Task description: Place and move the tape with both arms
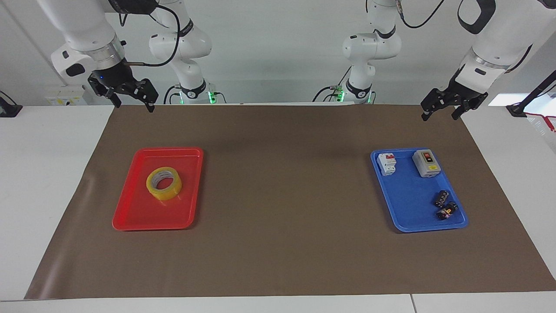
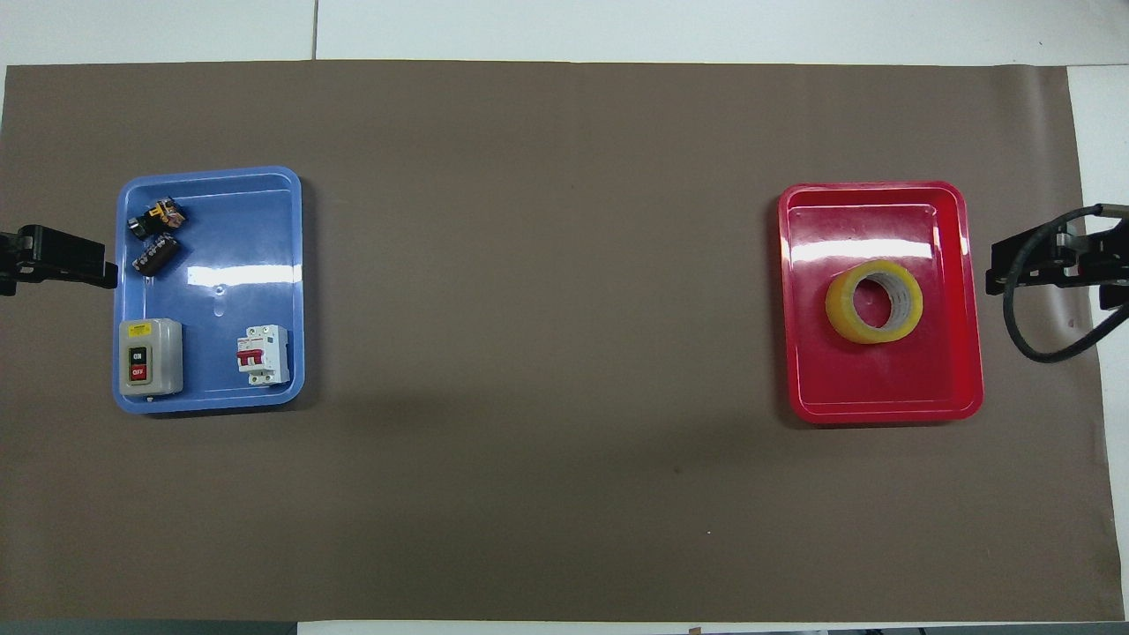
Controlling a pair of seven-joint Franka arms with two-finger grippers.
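The tape (image 1: pixel 153 186) (image 2: pixel 842 314), a yellowish roll with a white core, lies flat in a red tray (image 1: pixel 143 217) (image 2: pixel 882 392) toward the right arm's end of the table. My right gripper (image 1: pixel 134 105) (image 2: pixel 1014 263) hangs open and empty, high over the brown mat's edge, apart from the red tray. My left gripper (image 1: pixel 438 116) (image 2: pixel 79 265) is also open and empty. It waits in the air over the mat's edge beside the blue tray (image 1: pixel 408 200) (image 2: pixel 220 220).
The blue tray, toward the left arm's end, holds a grey on-off switch box (image 1: pixel 426 163), a white circuit breaker (image 1: pixel 386 164) and small black parts (image 1: pixel 445 205). A brown mat (image 1: pixel 282 195) covers the table between the two trays.
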